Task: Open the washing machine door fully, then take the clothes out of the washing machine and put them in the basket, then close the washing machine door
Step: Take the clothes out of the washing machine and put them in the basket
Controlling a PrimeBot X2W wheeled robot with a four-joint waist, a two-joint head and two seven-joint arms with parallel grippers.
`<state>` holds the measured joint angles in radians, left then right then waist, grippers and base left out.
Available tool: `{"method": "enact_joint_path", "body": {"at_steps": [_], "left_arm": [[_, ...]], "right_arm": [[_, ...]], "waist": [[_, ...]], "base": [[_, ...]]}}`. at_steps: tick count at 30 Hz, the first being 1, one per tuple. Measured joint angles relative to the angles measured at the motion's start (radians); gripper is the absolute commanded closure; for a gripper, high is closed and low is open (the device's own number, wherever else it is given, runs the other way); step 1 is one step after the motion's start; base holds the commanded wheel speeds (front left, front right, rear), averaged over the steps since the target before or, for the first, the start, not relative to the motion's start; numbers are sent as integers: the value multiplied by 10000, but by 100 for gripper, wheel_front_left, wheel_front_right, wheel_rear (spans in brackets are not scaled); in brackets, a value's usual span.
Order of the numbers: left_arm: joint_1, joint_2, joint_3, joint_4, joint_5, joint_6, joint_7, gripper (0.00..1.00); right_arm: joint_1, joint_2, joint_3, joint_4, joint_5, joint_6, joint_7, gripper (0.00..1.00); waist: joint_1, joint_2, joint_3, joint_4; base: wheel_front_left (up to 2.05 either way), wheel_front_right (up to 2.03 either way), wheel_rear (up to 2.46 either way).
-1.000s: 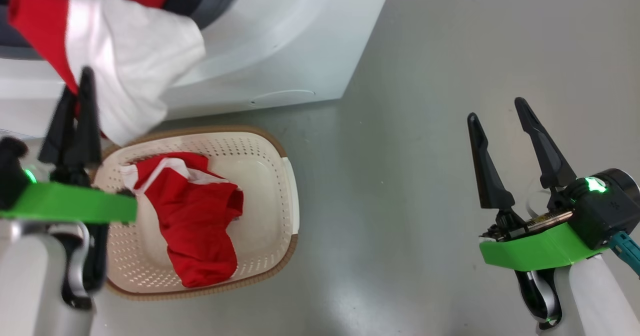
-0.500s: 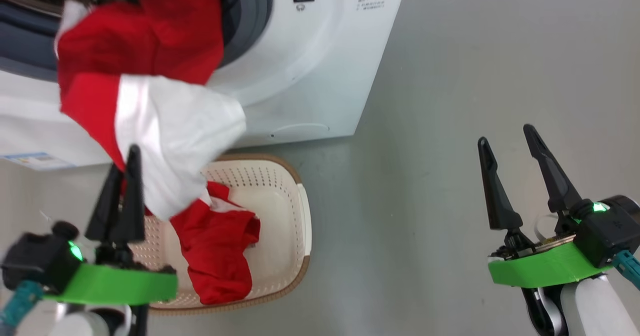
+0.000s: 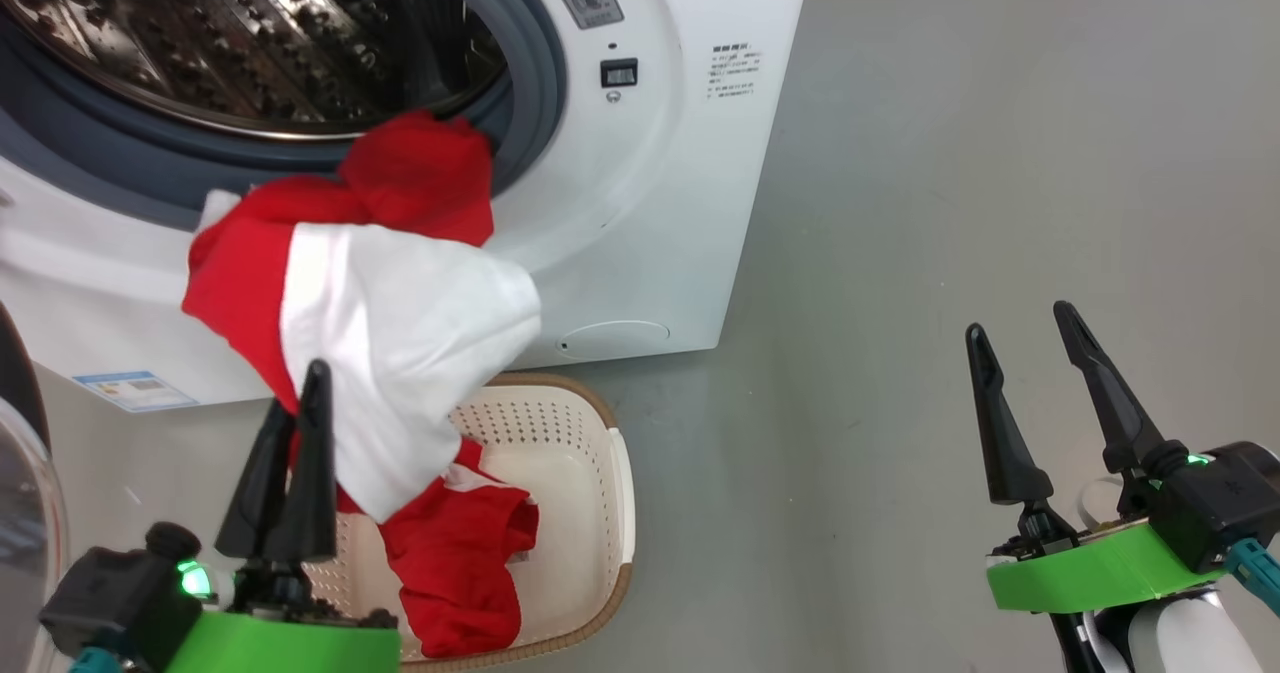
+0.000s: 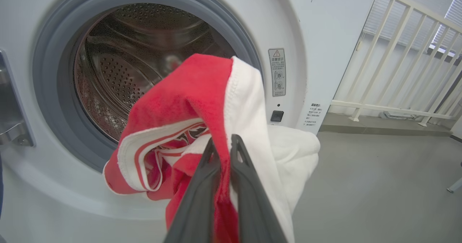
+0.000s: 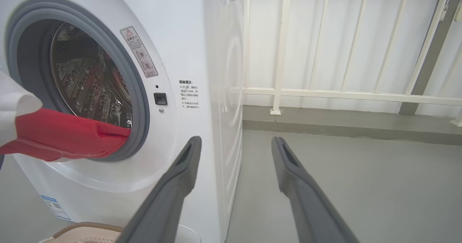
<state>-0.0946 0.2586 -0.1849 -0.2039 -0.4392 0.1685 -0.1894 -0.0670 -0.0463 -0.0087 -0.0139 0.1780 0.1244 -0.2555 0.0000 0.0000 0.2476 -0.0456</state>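
The left claw [image 3: 298,393] is pinched almost shut on a red-and-white garment [image 3: 400,303], with a fold of cloth nipped between its two fingers. In the left wrist view the fabric [image 4: 187,102] bunches above that claw [image 4: 223,142] and spills to either side of it.

From the claw the garment stretches up to the mouth of the washer [image 3: 680,203], and its red far end lies over the grey gasket [image 3: 530,83] at the lower rim. The right wrist view shows that red end [image 5: 54,134] draped across the gasket lip. The steel drum [image 3: 250,43] lies beyond the claw. The garment's white panel hangs just right of the claw, over the basket [image 3: 620,493].

The basket stands on the floor [image 3: 900,203] just right of the left claw, close before the washer. A second garment [image 3: 460,563], red with a little white, lies in it beside the claw's green base. The door [image 3: 18,393] stands swung open to the left of this claw.

The right claw [image 3: 1020,321] is spread wide and holds nothing. It hangs over bare floor, well apart from the basket. In the right wrist view the washer's front [image 5: 187,37] lies ahead and left of its fingers [image 5: 180,170], and a white railing [image 5: 325,93] lies straight ahead.
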Motion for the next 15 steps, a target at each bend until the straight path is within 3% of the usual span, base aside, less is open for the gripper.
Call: {"method": "enact_joint_path", "body": {"at_steps": [6,15], "left_arm": [[315,-27,-332,174,-2,31,451,100],[52,-303,-658,2508,-132,-105,462,100]], "right_arm": [[29,6,4,-88,0,0,0,0],[14,6,12,-150,-2,0,0,0]], "waist": [[0,0,34,47],[0,0,473,-52]], "base": [[0,0,0],[0,0,0]]}}
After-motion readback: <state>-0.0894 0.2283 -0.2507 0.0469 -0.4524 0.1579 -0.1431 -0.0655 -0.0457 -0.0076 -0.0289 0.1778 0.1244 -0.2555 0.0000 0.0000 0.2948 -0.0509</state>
